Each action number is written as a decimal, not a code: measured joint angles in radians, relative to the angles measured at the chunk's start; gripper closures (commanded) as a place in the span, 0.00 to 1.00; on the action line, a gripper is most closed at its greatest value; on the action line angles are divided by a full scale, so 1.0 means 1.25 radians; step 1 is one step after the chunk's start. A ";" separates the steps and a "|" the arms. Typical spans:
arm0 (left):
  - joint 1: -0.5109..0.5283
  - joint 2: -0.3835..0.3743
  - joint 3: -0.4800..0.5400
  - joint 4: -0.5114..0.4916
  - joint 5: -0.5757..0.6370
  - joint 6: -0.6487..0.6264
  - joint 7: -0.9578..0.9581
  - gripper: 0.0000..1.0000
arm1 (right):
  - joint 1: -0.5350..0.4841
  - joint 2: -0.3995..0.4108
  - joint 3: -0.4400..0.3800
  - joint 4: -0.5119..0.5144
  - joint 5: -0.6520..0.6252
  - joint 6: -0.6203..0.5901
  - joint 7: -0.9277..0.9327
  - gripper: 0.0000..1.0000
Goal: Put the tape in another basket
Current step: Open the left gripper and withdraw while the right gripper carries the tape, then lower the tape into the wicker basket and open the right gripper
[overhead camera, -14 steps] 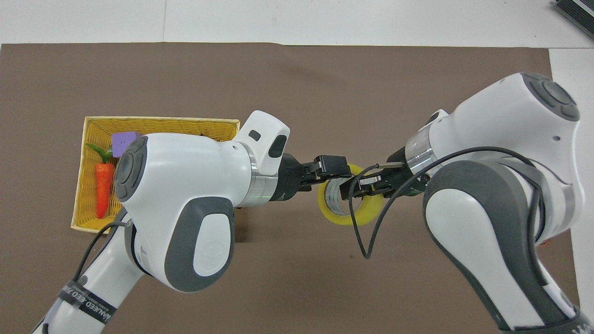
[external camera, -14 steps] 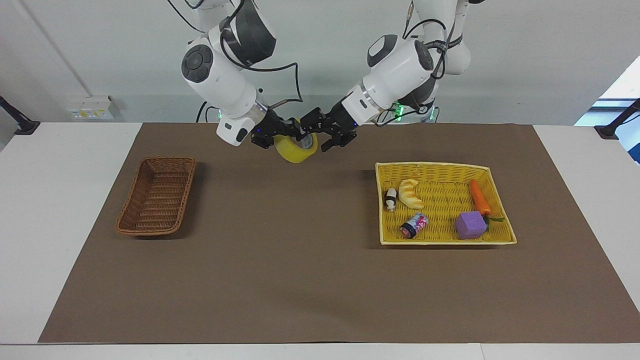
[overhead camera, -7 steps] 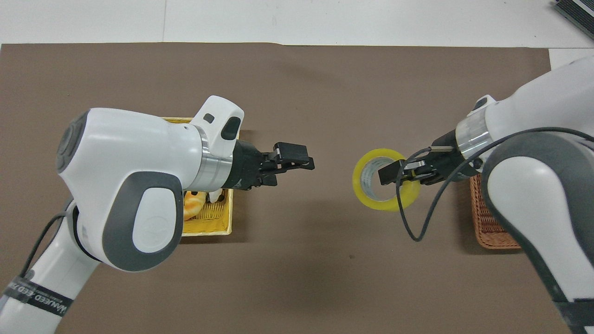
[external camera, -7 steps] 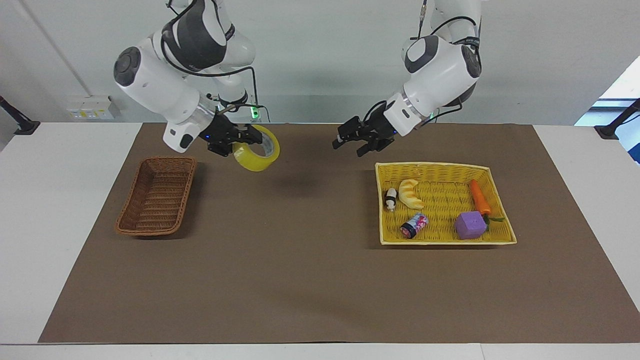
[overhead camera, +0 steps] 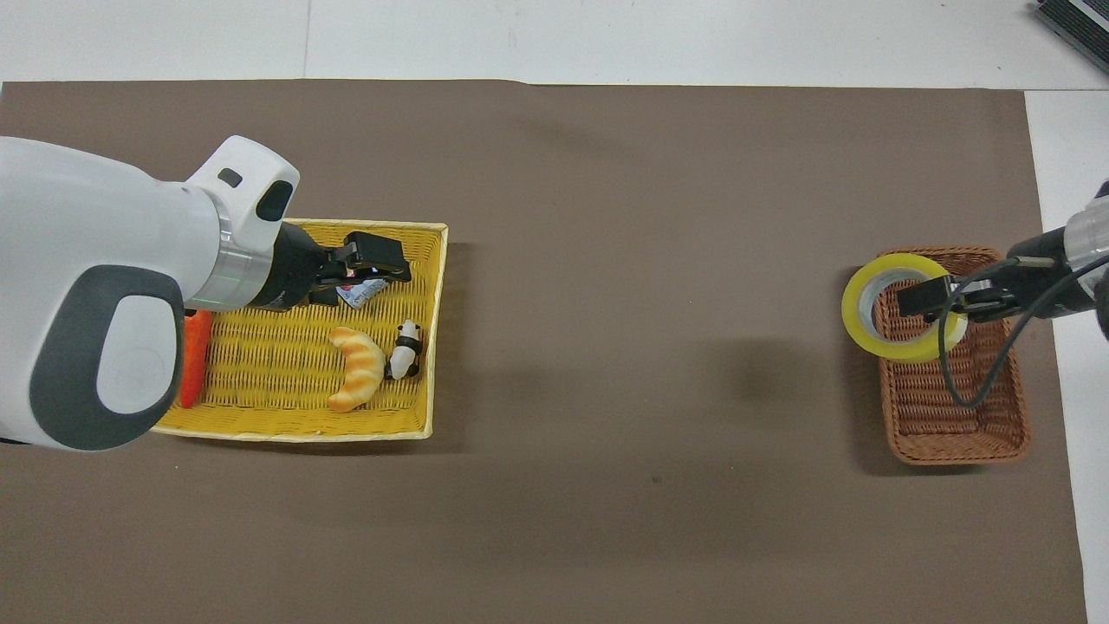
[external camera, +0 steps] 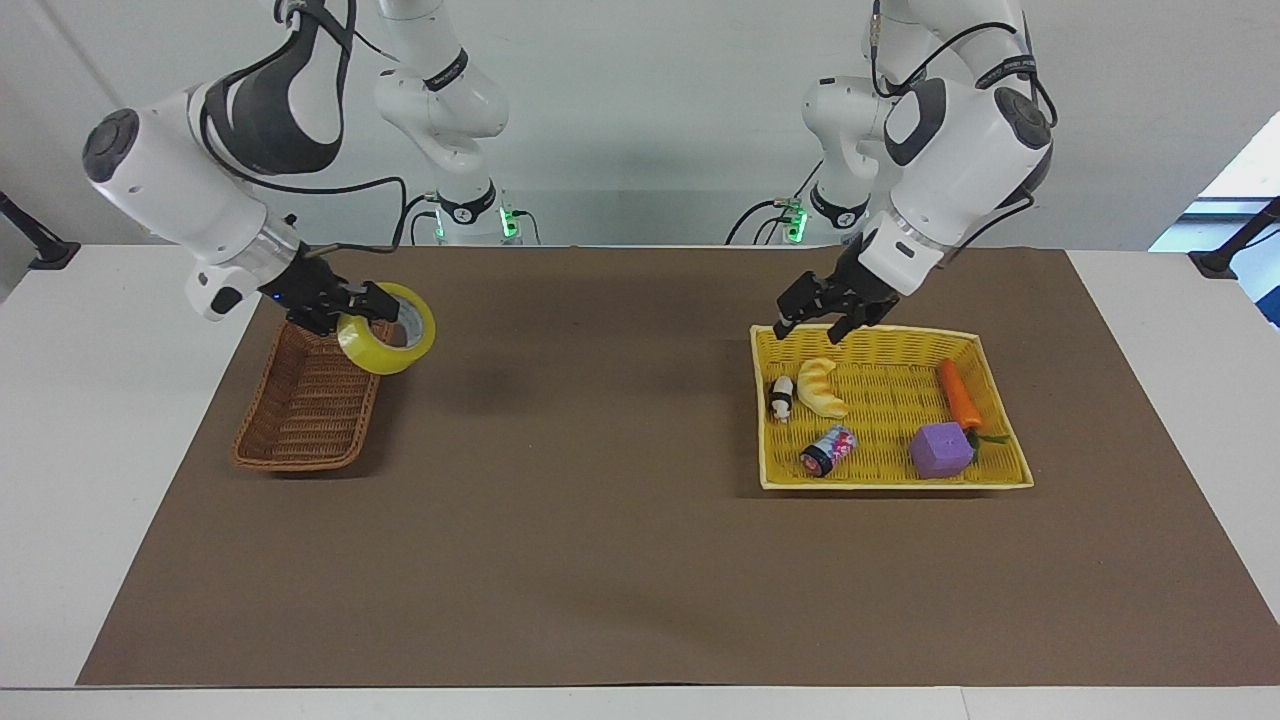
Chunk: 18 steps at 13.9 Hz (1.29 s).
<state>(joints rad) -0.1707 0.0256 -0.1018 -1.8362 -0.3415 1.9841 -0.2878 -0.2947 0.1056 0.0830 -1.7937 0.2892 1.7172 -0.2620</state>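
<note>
The yellow tape (external camera: 387,341) hangs in my right gripper (external camera: 365,305), which is shut on the roll's wall. It is in the air over the dark brown wicker basket (external camera: 305,420), above the rim that faces the table's middle. In the overhead view the tape (overhead camera: 905,351) and right gripper (overhead camera: 923,299) overlap one end of the basket (overhead camera: 953,425). My left gripper (external camera: 812,322) is open and empty. It hovers over the yellow basket, and also shows in the overhead view (overhead camera: 381,260).
The yellow basket (overhead camera: 295,432) holds a croissant toy (external camera: 820,387), a panda figure (external camera: 780,398), a small can (external camera: 827,450), a purple cube (external camera: 940,450) and a carrot (external camera: 960,393). A brown mat (external camera: 600,520) covers the table between the baskets.
The right gripper took the tape over from the left at the table's middle and carried it over the brown basket. The left gripper let go and drew back over the yellow basket.
</note>
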 measured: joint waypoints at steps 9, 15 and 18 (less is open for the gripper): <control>0.184 -0.011 0.004 0.131 0.255 -0.229 0.279 0.00 | -0.113 0.093 0.000 -0.054 0.000 0.065 -0.114 1.00; 0.187 -0.015 0.006 0.269 0.287 -0.405 0.295 0.00 | -0.132 0.128 -0.001 -0.063 0.000 0.088 -0.173 0.83; 0.200 -0.013 0.012 0.268 0.287 -0.407 0.295 0.00 | -0.135 0.133 0.000 -0.071 -0.001 0.105 -0.192 0.18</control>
<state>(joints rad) 0.0795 0.0092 -0.0873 -1.5009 0.0173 1.4757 0.0811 -0.4641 0.2717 0.0826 -1.8821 0.2885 1.8485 -0.5019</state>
